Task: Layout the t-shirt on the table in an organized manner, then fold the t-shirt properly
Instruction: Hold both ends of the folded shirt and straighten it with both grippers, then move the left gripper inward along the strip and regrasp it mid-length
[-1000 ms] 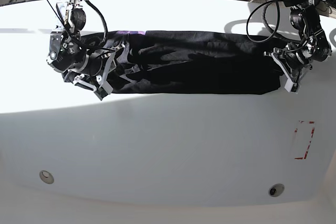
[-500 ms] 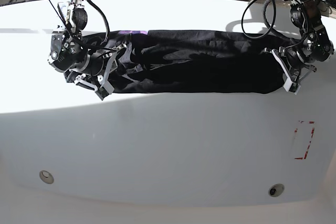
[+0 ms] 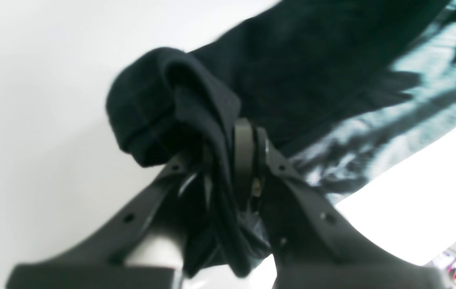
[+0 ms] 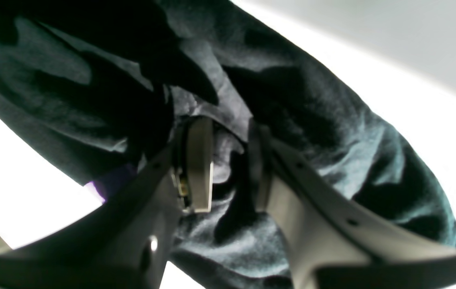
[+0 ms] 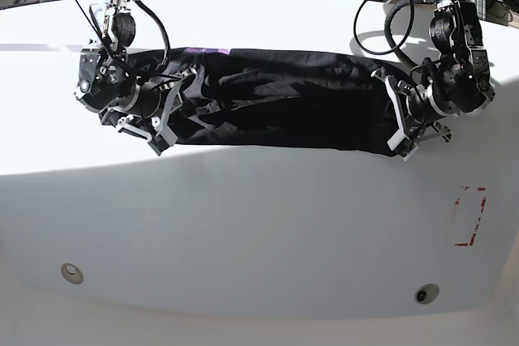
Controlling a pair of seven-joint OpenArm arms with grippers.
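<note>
The black left arm's two-fingered gripper (image 5: 397, 119) sits low on the base view's right, its dark curved fingers (image 3: 244, 156) pressed tight together with black cloth pinched between them. Over on that view's left, the right arm's grey-and-black two-fingered gripper (image 5: 174, 111) points inward and down, wrist bent, cables looping above. Its pale fingers (image 4: 200, 160) stand a little apart, with cloth bunched in the gap.
</note>
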